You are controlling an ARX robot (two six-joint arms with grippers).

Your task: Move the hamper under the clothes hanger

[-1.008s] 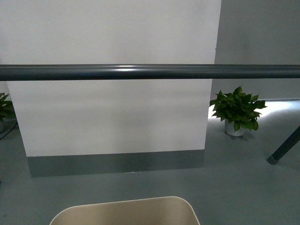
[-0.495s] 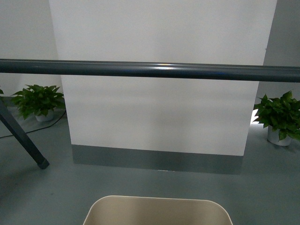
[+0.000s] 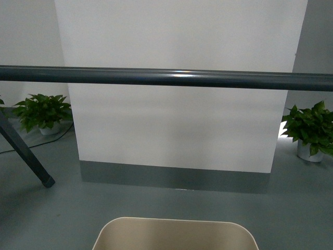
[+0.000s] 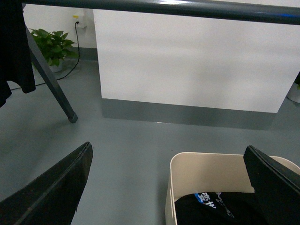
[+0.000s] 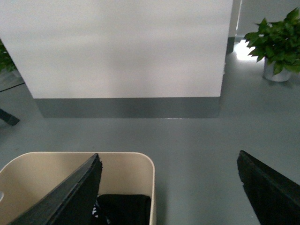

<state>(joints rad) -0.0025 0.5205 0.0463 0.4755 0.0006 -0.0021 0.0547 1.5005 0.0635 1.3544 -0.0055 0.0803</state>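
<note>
Low at six o'clock in the front view sits the beige plastic rectangular hamper [image 3: 174,234], just short of the dark grey metal garment rack's round bar [image 3: 166,77], which spans nine to three o'clock. The left gripper [image 4: 168,185] and right gripper [image 5: 171,187] are both spread wide, each straddling a hamper wall without pinching it. Pushing well probably means driving both sides evenly toward twelve o'clock, keeping clear of the angled leg [image 3: 25,153] at nine o'clock. Blue-and-white print shows on the black garment [image 4: 213,208] inside, too small to read.
</note>
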